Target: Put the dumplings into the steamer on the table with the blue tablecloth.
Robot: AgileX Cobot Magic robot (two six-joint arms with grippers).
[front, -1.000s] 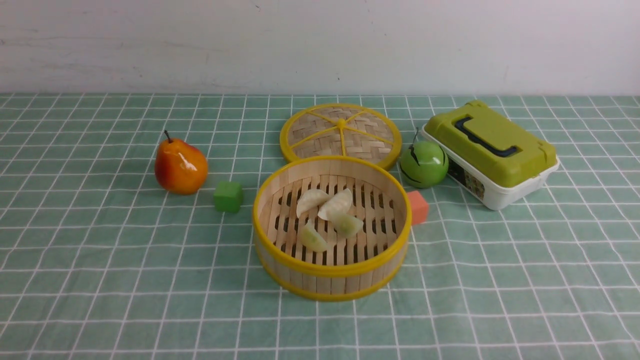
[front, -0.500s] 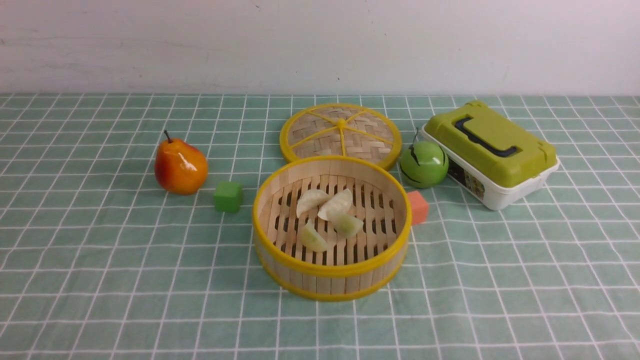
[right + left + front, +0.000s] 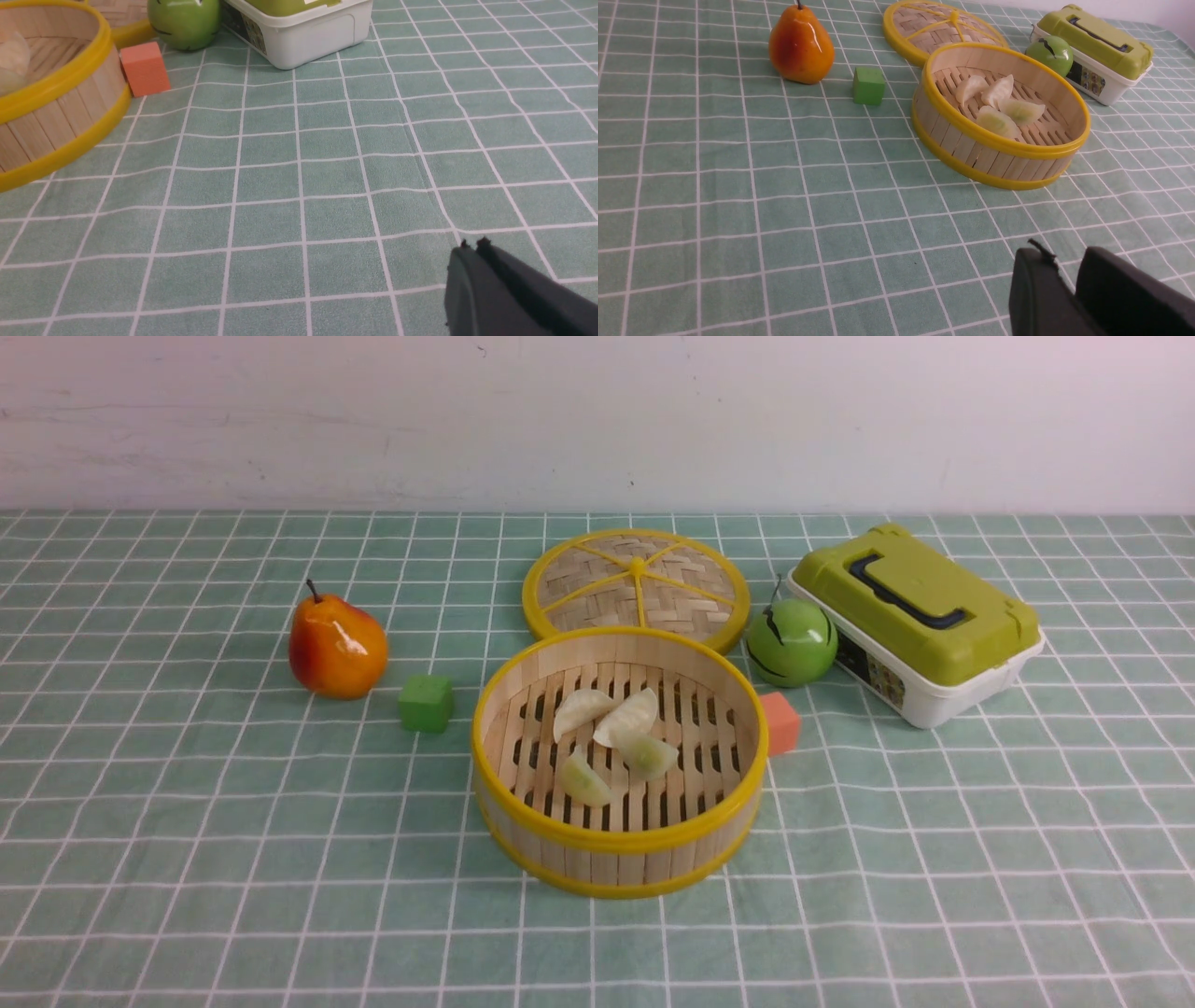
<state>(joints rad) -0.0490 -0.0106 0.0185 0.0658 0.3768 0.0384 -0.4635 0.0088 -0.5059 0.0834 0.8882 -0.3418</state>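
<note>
a: how do the grippers stand?

b: the left gripper point(image 3: 1069, 280) sits low at the edge of its wrist view, over bare cloth. its two dark fingers point(image 3: 1036, 294) stand close together with only a thin gap between them, and nothing is in that gap. whether that counts as parted or closed i cannot tell. the right gripper point(image 3: 472, 245) has its fingertips pressed together, closed on nothing, also above bare cloth. neither arm shows in the front view.

a: and the dumplings?

b: all four dumplings point(image 3: 616, 733) lie on the slatted floor of the steamer point(image 3: 619, 859), bunched near its middle. the two cream-white ones are on the far side, touching each other; the two pale green ones are nearer the camera, one of them touching a white one.

a: where is the steamer?

b: it stands upright and open near the middle of the table point(image 3: 187, 859), on the blue tablecloth point(image 3: 934, 859). both grippers are well apart from it.

a: what's around it?

b: the woven lid point(image 3: 637, 586) lies flat just behind it. an orange cube point(image 3: 780, 721) sits right beside its right wall, and a green cube point(image 3: 427, 702) is near its left side. a green apple point(image 3: 792, 641) rests behind the orange cube, against a white box with a green lid point(image 3: 920, 616). an orange-red pear point(image 3: 336, 647) stands upright to the left of the green cube.
</note>
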